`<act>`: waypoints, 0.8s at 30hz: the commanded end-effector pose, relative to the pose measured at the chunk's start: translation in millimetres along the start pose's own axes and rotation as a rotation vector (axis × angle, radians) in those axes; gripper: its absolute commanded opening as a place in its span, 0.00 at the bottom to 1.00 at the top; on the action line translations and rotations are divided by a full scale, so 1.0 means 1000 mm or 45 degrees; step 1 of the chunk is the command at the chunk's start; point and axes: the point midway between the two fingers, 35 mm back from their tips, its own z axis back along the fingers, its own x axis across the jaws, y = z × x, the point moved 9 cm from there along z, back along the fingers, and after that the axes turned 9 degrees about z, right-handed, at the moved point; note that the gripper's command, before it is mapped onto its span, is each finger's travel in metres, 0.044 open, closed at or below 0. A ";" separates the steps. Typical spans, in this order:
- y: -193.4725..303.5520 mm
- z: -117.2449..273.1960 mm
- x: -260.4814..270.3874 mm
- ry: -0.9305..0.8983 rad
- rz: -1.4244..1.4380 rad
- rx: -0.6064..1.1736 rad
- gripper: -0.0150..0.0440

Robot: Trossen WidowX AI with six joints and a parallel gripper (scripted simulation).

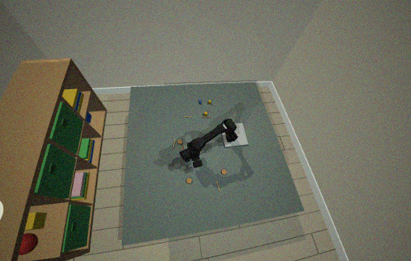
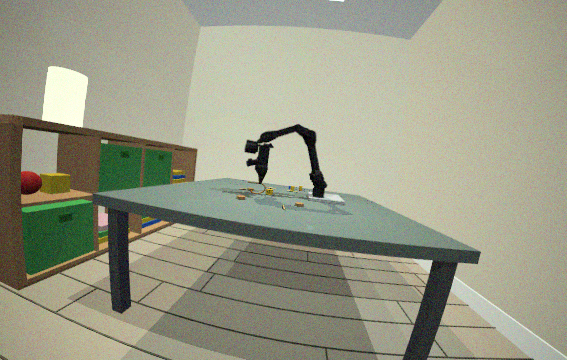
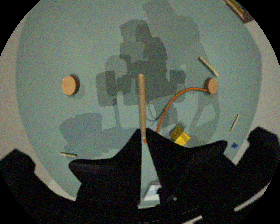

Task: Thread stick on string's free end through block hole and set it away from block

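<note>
My gripper (image 2: 261, 182) (image 3: 143, 131) points down above the table (image 2: 243, 215), shut on a thin wooden stick (image 3: 142, 102). The stick sticks out past the fingertips. An orange string (image 3: 177, 95) (image 2: 265, 188) curves from a round wooden button (image 3: 211, 86) (image 1: 180, 141) (image 2: 250, 189) to behind one finger; a bit of orange shows at the stick's near end. The yellow block (image 3: 180, 136) (image 2: 269, 191) stands on the table beside the gripper in the wrist view, partly hidden by a finger. Its hole is not visible, and the arm hides it in the top view.
Loose buttons (image 1: 189, 180) (image 1: 224, 172) and a stick (image 1: 218, 185) lie on the front side. Another loose stick (image 1: 174, 143) lies beside the string's button. Small yellow pieces (image 1: 205, 114) (image 1: 209, 102), a blue piece (image 1: 200, 101) and a stick (image 1: 188, 117) are at the back.
</note>
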 end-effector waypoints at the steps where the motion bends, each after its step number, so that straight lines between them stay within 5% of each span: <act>1: -0.004 -0.003 -0.002 -0.001 -0.162 0.013 0.25; 24: -0.024 -0.004 -0.014 0.005 -1.230 0.009 0.25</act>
